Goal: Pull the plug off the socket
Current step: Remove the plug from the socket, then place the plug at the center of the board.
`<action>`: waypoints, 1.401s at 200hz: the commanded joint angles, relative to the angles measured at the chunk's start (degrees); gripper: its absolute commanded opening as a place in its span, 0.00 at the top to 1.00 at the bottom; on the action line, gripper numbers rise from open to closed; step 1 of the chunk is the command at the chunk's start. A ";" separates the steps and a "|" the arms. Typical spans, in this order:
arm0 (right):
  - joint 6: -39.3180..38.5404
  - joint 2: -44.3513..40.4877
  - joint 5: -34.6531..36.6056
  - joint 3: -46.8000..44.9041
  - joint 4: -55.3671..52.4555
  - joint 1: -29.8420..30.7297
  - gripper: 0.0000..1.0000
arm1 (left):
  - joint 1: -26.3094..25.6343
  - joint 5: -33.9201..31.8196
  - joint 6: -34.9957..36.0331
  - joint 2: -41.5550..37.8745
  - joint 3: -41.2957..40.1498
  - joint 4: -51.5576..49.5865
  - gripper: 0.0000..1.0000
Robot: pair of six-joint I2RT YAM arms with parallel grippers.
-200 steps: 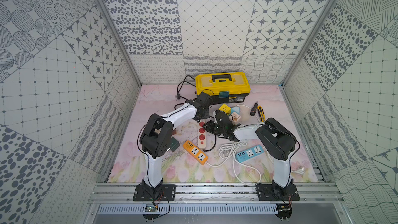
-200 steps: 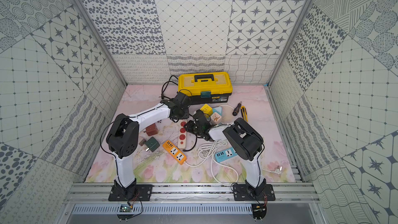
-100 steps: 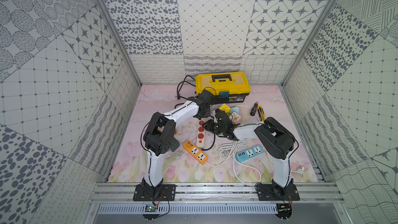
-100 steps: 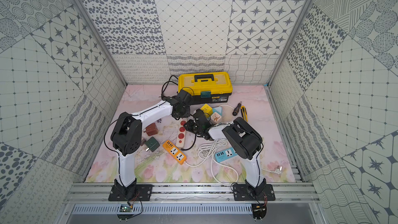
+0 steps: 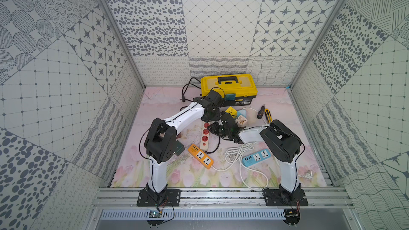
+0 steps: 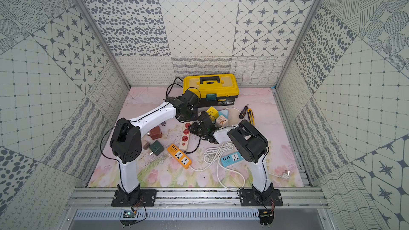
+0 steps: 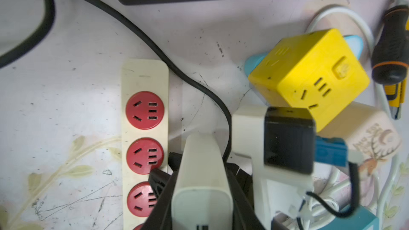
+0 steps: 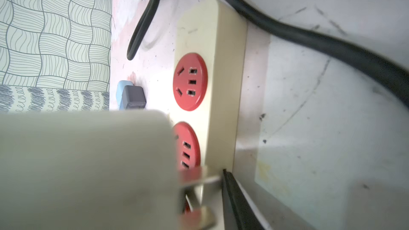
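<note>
The power strip [image 7: 145, 74] is cream with red sockets [image 7: 145, 110], the plug [image 7: 201, 173] off-white, the cable [image 8: 332, 48] black.

A yellow toolbox [image 5: 229, 89] stands at the back of the floral table [image 5: 190, 178]. In front of it a yellow cube socket [image 5: 230, 111], a pale blue cube [image 5: 241, 113] and a beige deer-printed cube [image 5: 242, 121] crowd together, with a screwdriver [image 5: 260, 112] and a yellow utility knife [image 5: 267, 115] just beside them. Nearer the front lie an orange power strip [image 5: 201, 155] and a blue power strip [image 5: 256, 157], a coil of white cable [image 5: 234, 153] between them, and a red-brown adapter [image 6: 155, 134] and a green adapter [image 6: 156, 148] sit close together.
</note>
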 commanded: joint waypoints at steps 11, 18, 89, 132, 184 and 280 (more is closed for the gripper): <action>-4.96 4.38 0.46 -3.24 -3.90 -1.02 0.66 | 1.15 -5.52 -2.11 -13.85 -10.80 3.10 0.97; -6.57 3.53 -0.82 -3.11 -3.03 -1.02 0.65 | 1.64 -6.74 -2.69 -16.33 -13.11 4.14 0.97; -21.68 -11.03 -11.22 -3.28 -3.42 -0.89 0.48 | 20.05 -0.43 -14.88 -34.44 -35.51 19.63 0.96; -25.91 -22.83 -11.25 -9.60 -1.83 -0.85 0.46 | 34.02 14.30 -23.41 -30.77 -40.70 35.53 0.95; -29.92 -42.91 0.52 -24.57 1.52 -1.34 0.47 | 40.35 17.16 -22.64 -18.80 -38.15 46.92 0.92; -28.85 -63.84 6.50 -36.05 -5.81 -8.35 0.47 | 44.54 22.53 -21.60 1.53 -23.25 47.25 0.87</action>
